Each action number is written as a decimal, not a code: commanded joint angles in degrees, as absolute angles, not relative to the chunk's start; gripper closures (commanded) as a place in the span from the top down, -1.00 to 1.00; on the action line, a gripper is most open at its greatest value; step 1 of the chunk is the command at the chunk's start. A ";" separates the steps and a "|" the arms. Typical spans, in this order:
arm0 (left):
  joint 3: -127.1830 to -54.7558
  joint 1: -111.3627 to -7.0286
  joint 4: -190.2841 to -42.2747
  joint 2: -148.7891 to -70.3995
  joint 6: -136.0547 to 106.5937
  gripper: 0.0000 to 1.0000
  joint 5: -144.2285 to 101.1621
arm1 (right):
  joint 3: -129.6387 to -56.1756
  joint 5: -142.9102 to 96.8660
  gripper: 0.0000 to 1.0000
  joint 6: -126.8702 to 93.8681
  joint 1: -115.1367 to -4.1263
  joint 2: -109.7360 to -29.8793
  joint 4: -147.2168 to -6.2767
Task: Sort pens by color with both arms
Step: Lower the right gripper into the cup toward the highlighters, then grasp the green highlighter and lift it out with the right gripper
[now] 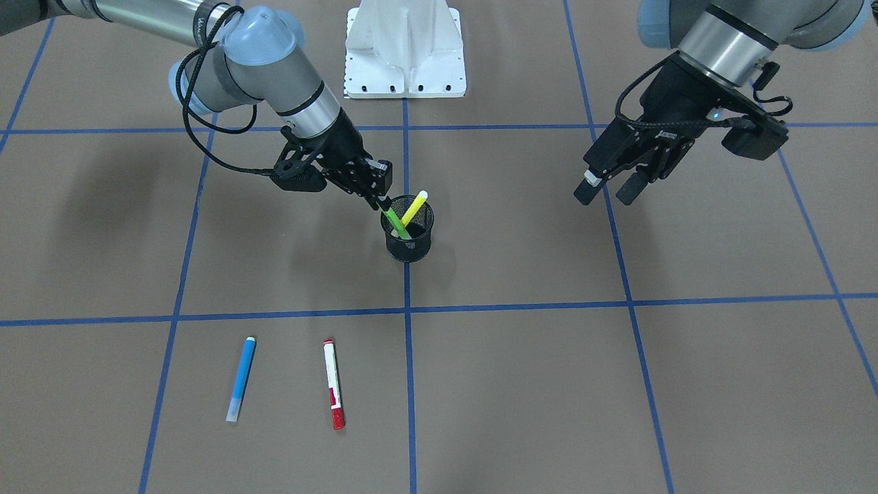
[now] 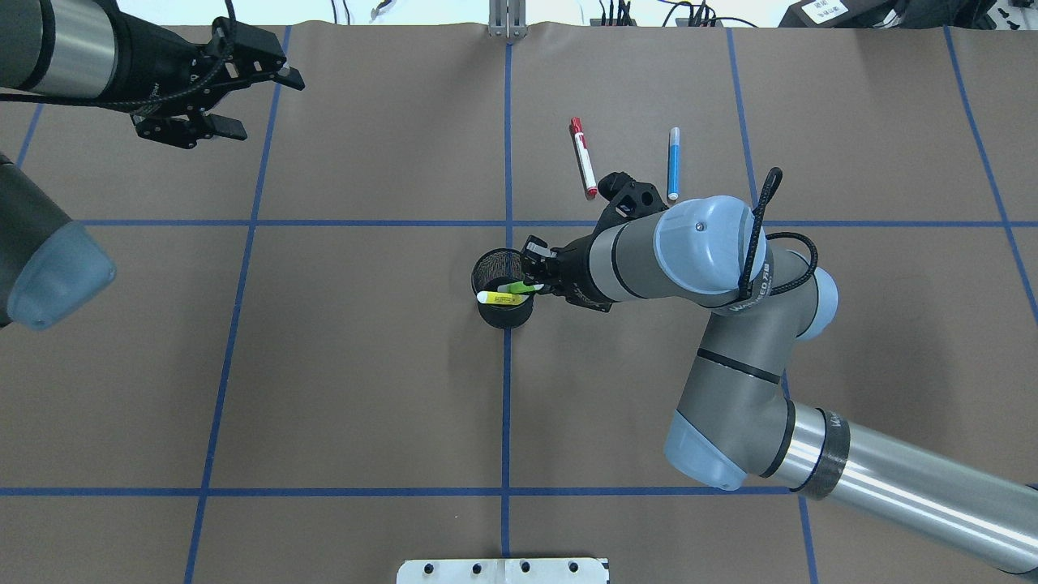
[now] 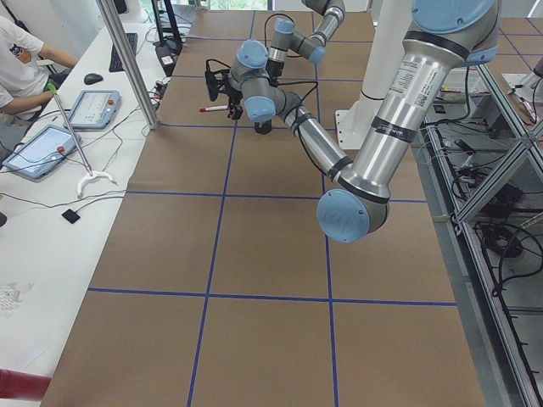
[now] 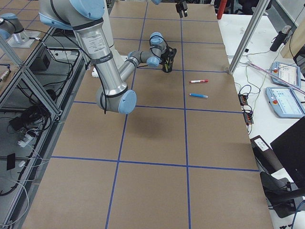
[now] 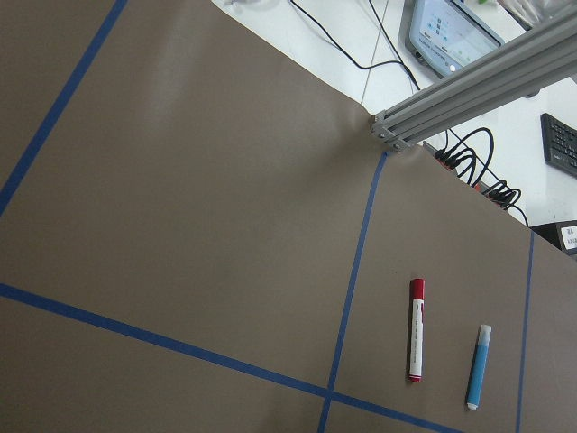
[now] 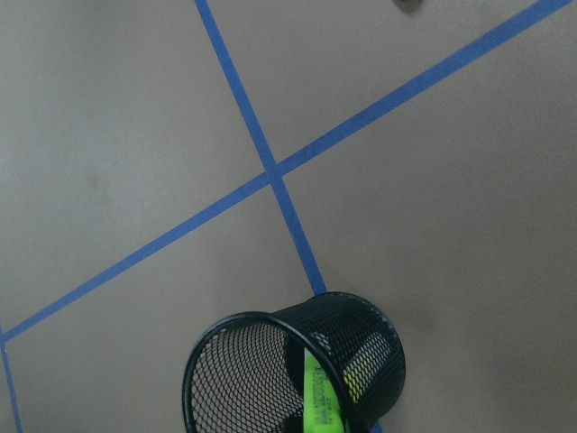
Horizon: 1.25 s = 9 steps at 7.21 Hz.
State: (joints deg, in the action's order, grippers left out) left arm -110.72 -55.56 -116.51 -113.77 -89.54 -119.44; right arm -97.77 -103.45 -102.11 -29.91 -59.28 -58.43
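Note:
A black mesh cup [image 1: 409, 240] stands at the table's middle, on a blue tape line. In it lean a yellow pen [image 1: 414, 207] and a lime green pen [image 1: 394, 221]. My right gripper [image 1: 381, 199] is shut on the green pen's upper end, just above the cup's rim [image 2: 496, 264]. The right wrist view shows the green pen [image 6: 317, 397] inside the cup [image 6: 243, 361]. A blue pen [image 1: 241, 377] and a white pen with red ends [image 1: 333, 384] lie side by side on the table, apart from the cup. My left gripper [image 1: 607, 194] hangs open and empty, far off to the side.
The white pedestal base [image 1: 405, 51] sits at the robot's edge of the table. Blue tape lines [image 1: 408, 309] divide the brown surface into squares. A metal post [image 5: 469, 90] stands at the far edge. A person sits at a side desk with tablets [image 3: 89, 106].

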 commanded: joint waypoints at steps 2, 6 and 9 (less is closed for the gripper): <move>-110.65 -55.46 -116.46 -113.64 -89.56 0.99 -119.44 | -101.66 -103.71 -1.00 -101.95 -31.28 -59.24 -61.58; -110.39 -55.37 -116.46 -113.55 -89.56 0.99 -119.36 | -109.86 -100.84 -1.00 -101.25 -38.66 -56.44 -68.91; -110.83 -55.46 -116.54 -113.38 -89.47 0.99 -119.36 | -104.36 -83.72 -1.00 -93.00 -38.50 -54.59 -66.99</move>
State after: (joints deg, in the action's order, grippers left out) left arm -110.64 -55.38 -116.48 -113.49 -89.54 -119.38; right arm -107.47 -89.75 -95.64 -38.49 -55.65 -68.27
